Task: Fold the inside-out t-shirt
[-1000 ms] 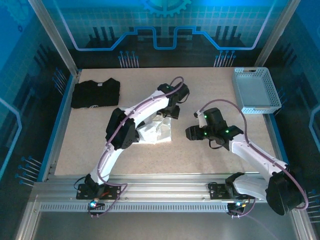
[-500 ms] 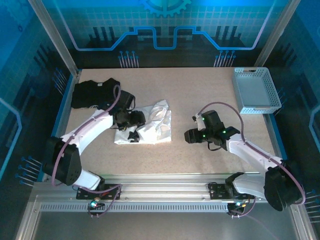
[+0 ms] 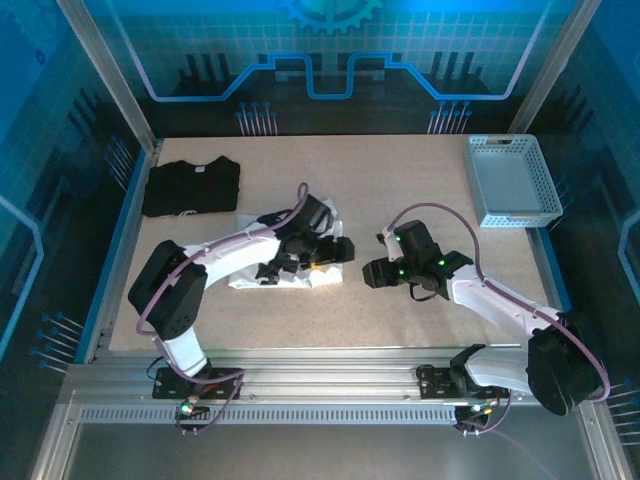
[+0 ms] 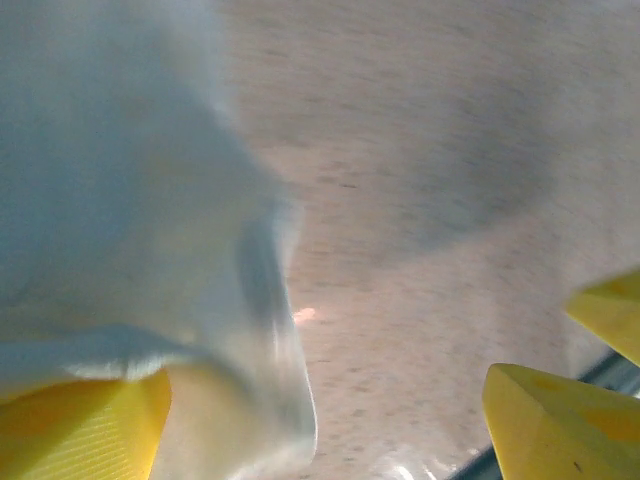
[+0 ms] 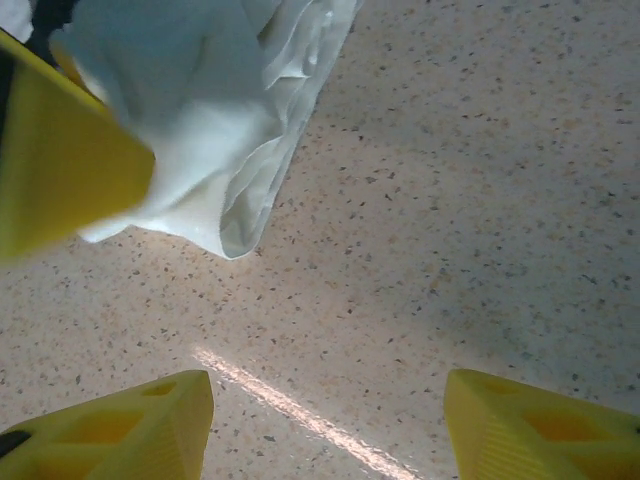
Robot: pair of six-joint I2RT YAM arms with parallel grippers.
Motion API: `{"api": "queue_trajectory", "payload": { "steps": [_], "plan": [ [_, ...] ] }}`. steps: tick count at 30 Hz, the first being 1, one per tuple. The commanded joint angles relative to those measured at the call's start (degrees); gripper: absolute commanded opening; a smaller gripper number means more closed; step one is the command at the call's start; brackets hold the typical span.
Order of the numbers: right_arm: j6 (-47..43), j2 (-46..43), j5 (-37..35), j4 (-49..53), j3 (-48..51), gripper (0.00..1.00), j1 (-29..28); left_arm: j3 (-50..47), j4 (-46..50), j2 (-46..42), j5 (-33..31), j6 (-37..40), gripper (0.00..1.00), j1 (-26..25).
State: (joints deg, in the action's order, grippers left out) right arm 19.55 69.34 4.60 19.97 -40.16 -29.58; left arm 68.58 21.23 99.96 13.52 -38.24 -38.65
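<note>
The white inside-out t-shirt [image 3: 248, 277] lies bunched up at the table's middle left, largely covered by my left arm. My left gripper [image 3: 330, 252] sits low over the shirt's right edge, open. In the left wrist view the fabric [image 4: 130, 220] drapes over the left finger [image 4: 80, 430], and bare table lies between the fingers of that gripper [image 4: 330, 425]. My right gripper [image 3: 372, 272] hovers open just right of the bundle, with speckled tabletop between its fingers [image 5: 325, 430]. The shirt's folded edge [image 5: 210, 130] shows at the upper left of the right wrist view.
A black folded t-shirt [image 3: 190, 185] rests at the back left. A grey basket [image 3: 512, 180] stands at the back right corner. One yellow finger of the left gripper [image 5: 60, 170] juts into the right wrist view next to the white fabric.
My left arm has swung across, bringing its gripper from the shirt's left side to its right edge. The shirt is about as bunched as before. My right gripper has edged slightly left.
</note>
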Motion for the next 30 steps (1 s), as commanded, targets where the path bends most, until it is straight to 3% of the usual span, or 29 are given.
{"api": "queue_trajectory", "payload": {
  "steps": [1, 9, 14, 21, 27, 30],
  "plan": [
    [1.39, -2.59, -3.86, 1.74, 0.52, 0.63, 0.75, 2.56, -1.98, 0.98, 2.67, 1.15, 0.82, -2.88],
    [8.64, -10.36, -5.07, -2.42, 6.46, 0.64, 7.68, -0.72, -2.3, -8.16, 3.14, 6.53, 0.83, -2.64],
    [7.01, -9.76, 0.39, -11.66, 7.59, 0.61, 6.63, -7.29, -2.46, -16.91, 0.91, 5.17, 0.83, 4.47],
    [-1.94, 10.25, 6.64, -13.9, -7.53, 0.62, -1.86, -13.62, 1.03, -20.34, -4.44, 1.67, 0.81, 18.87],
    [-2.27, 28.2, 6.84, -9.28, -22.35, 0.59, -7.01, -14.53, 2.72, -17.36, -8.09, 4.01, 0.82, 22.33],
    [-1.83, 32.81, 5.59, -6.23, -25.18, 0.46, -8.12, -15.23, 2.34, -15.7, -7.93, 4.53, 0.82, 23.09]
  ]
}}
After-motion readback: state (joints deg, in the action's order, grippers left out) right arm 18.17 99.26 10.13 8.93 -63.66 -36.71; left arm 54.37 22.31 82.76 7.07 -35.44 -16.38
